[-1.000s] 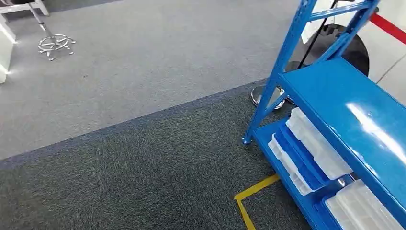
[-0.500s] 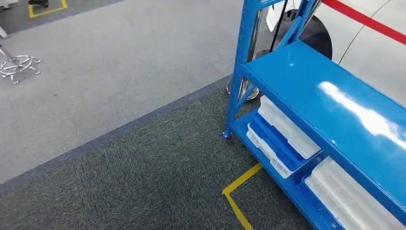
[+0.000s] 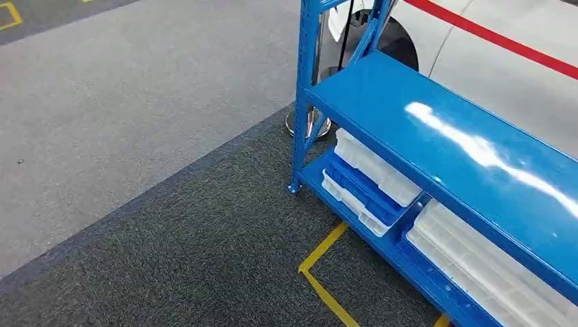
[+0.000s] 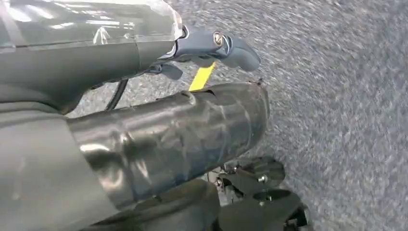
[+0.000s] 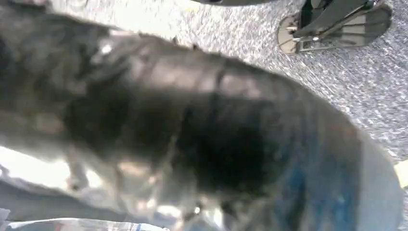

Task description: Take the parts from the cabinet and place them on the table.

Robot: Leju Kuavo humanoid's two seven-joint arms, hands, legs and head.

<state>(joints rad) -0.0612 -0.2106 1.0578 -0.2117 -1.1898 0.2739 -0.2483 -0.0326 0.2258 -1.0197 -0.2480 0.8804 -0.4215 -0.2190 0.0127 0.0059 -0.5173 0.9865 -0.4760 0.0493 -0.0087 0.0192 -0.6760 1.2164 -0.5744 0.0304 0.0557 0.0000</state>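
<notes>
View was swung toward the rack [image 3: 436, 143]; trays [image 3: 371, 178] were seen on its lower shelf; the left hand was open; the right hand's state couldn't be told.

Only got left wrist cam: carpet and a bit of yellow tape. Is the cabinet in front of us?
Observer: Yes. The head view has the blue cabinet ahead and to the right, standing on the dark carpet.
Operator: Anything on it to grab?
Observer: What shows of the glossy shelf is bare. White trays stacked with a blue tray sit on the bottom shelf. I can't tell what is in them.
Operator: And the tape?
Observer: The yellow tape forms a corner on the floor just in front of the bottom shelf.
</notes>
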